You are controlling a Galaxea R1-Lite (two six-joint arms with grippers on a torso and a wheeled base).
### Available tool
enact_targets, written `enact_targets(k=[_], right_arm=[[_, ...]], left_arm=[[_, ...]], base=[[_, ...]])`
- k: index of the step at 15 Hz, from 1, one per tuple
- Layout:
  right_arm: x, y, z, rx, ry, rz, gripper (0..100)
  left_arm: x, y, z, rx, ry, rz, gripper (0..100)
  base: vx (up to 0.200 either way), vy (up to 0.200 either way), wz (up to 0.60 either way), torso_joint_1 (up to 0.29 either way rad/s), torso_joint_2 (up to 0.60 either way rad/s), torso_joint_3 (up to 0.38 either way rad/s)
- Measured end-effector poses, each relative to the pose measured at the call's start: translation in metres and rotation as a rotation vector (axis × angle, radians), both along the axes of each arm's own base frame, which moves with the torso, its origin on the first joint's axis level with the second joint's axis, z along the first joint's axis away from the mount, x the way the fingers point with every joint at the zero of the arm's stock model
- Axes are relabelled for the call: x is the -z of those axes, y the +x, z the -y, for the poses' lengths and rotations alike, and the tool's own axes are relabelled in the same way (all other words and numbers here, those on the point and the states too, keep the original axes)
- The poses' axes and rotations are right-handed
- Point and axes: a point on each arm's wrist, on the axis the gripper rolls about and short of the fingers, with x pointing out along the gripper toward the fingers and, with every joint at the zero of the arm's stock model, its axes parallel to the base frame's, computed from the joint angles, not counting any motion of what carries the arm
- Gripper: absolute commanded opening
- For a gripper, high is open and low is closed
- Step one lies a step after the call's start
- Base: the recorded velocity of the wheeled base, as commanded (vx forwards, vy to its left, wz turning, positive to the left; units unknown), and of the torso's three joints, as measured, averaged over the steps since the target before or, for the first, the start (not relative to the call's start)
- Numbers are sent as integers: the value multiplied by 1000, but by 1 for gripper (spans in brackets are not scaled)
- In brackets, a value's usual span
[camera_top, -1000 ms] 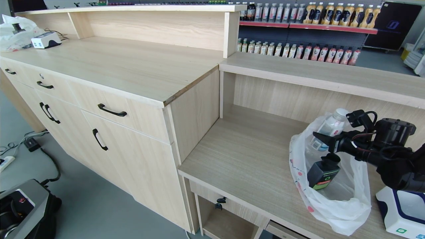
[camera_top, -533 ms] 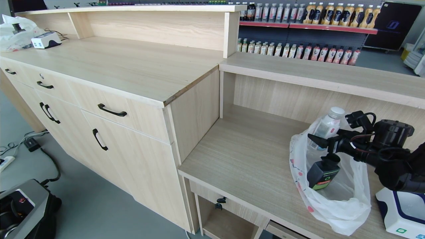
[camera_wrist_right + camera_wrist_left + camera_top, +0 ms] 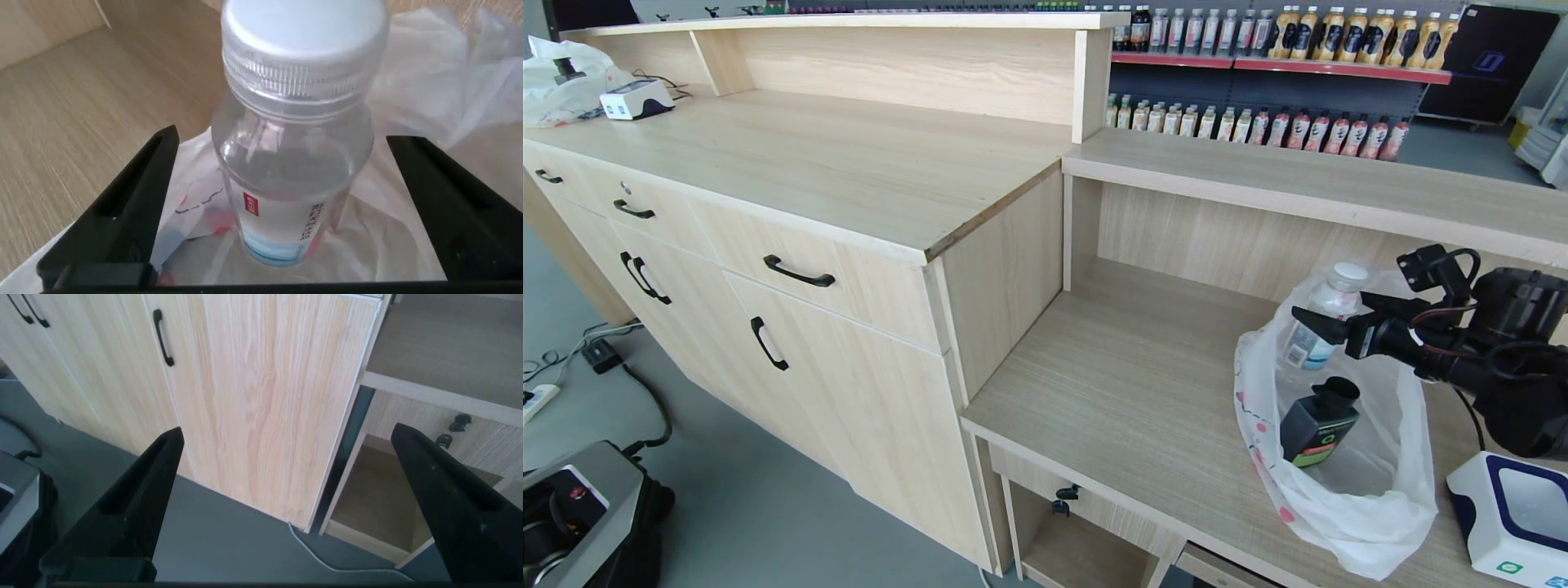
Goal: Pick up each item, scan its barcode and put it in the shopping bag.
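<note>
Right gripper [image 3: 1327,325]: open, fingers spread wide on either side of the clear bottle [image 3: 290,188] and not touching it. It hangs over the mouth of the bag [image 3: 1339,506].

Clear bottle: white cap, upright, standing inside the bag at its far side.

Dark bottle [image 3: 1316,425]: also in the bag, tilted, nearer the desk's front edge.

Bag: white plastic, mouth open, resting on the lower desk [image 3: 1127,384].

Scanner [image 3: 1511,514]: white, on the desk just beside the bag.

Left gripper [image 3: 286,433]: open, empty, held low over the floor in front of the cabinet [image 3: 261,392].
</note>
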Motion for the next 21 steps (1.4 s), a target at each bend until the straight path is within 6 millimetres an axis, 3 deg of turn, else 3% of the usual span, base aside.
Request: enact_targets(k=[9,12,15,21], right_arm=[[-51,-52,-7,5,-73,55,100],[-66,-76,3,56,-171,129,100],[-88,-97,11,111,-238,189,100],[-162,-122,7,155,-265,221,100]], left_arm=[[0,0,0,0,0,0,100],[0,0,0,0,0,0,100],[0,0,0,0,0,0,100],[0,0,0,0,0,0,100]], base=[[0,0,0,0,0,0],[0,0,0,0,0,0],[0,0,-600,1,2,7],[0,0,-600,1,4,4]])
